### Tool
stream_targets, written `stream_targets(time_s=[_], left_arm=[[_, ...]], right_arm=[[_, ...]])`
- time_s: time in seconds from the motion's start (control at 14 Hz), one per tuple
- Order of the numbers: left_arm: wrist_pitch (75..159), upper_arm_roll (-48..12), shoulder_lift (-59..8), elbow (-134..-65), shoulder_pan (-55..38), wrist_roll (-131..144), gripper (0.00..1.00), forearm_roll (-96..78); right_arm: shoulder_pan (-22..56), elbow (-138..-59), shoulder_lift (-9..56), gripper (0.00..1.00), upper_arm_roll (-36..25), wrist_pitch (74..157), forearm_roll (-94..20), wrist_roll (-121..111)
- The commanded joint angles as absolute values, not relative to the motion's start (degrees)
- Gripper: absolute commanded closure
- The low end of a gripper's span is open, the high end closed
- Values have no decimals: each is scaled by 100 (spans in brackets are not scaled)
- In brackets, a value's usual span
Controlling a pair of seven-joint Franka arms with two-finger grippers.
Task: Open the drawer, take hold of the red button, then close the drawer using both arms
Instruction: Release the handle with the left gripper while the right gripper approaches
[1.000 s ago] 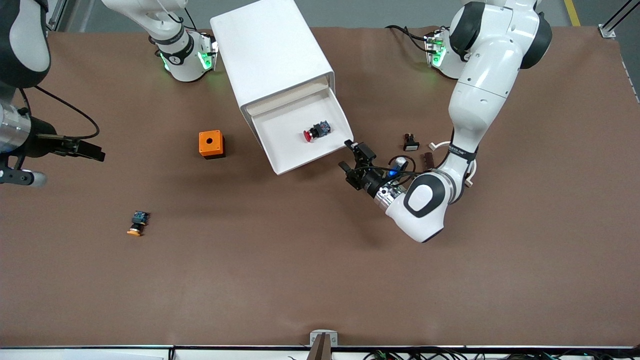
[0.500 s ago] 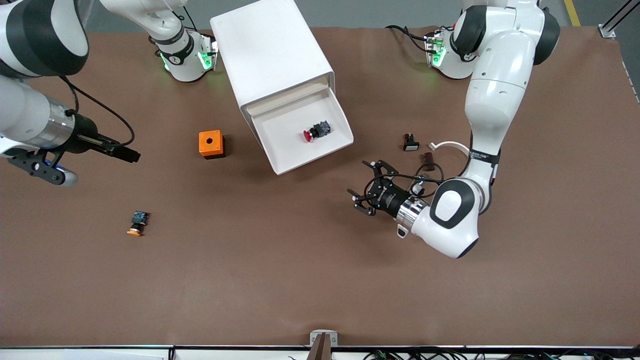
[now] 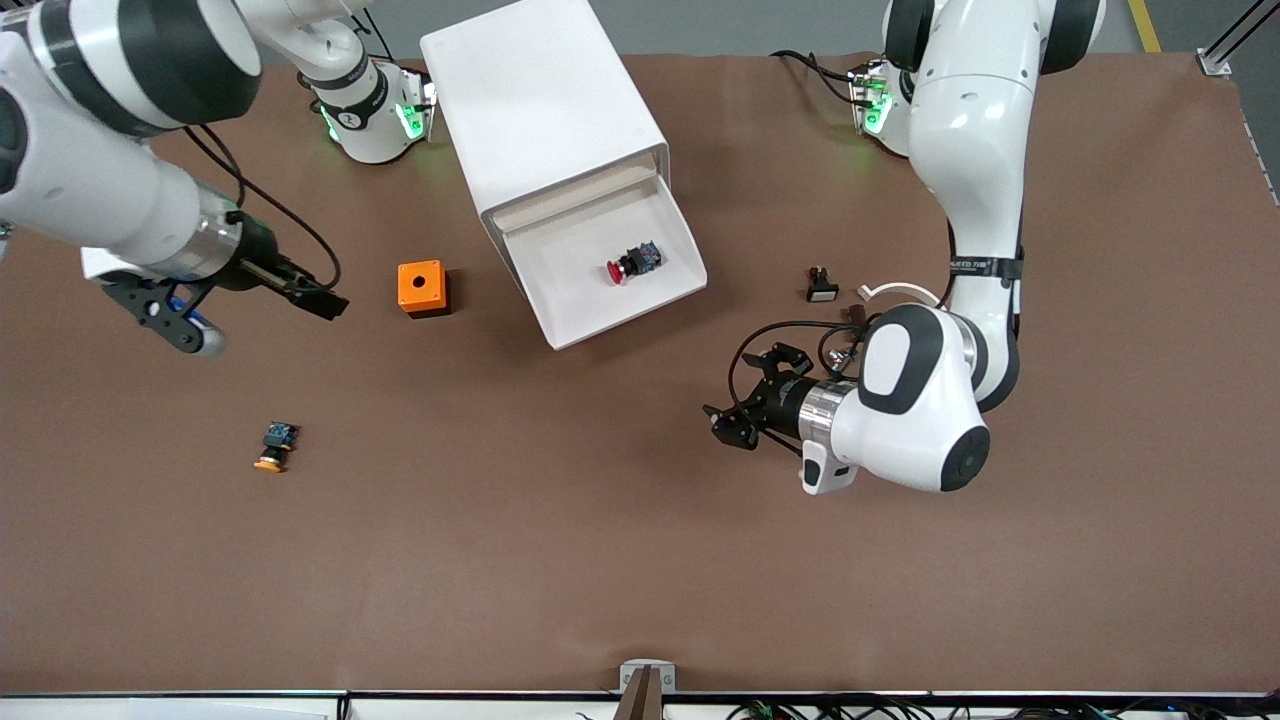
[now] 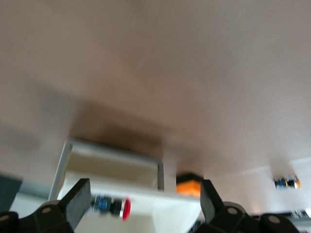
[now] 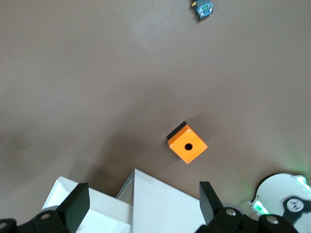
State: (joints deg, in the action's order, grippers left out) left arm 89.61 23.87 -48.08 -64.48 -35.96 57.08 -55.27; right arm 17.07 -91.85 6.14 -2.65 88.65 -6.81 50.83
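Left gripper backed off the drawer, fingers wide; right gripper advanced toward it, wide. Button lies diagonally, red cap toward drawer side.

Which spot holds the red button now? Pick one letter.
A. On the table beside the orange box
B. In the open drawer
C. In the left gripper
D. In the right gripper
B: the red button lies on the floor of the open drawer, while the left gripper and the right gripper are both open and hold nothing.
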Motion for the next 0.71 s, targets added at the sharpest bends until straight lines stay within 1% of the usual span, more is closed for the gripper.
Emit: stream_targets(time_s=[0.0,0.21,0.64], left_arm=[[9473,2628,-4623,-6557,-3876,5318,1,-4968],[9755,2628,-4623,-6565,-3937,5274,1,-4580],[9773,2637,-4614,-6574,-3929,5054,1,-4500]], right_arm=[[2230,-9377,536,0,-325,9139,-774,5964],[2793,-9553,554,0,-325,9491,-747,6791],[3550,-9676,668,0,-325,9957,-703,8041]])
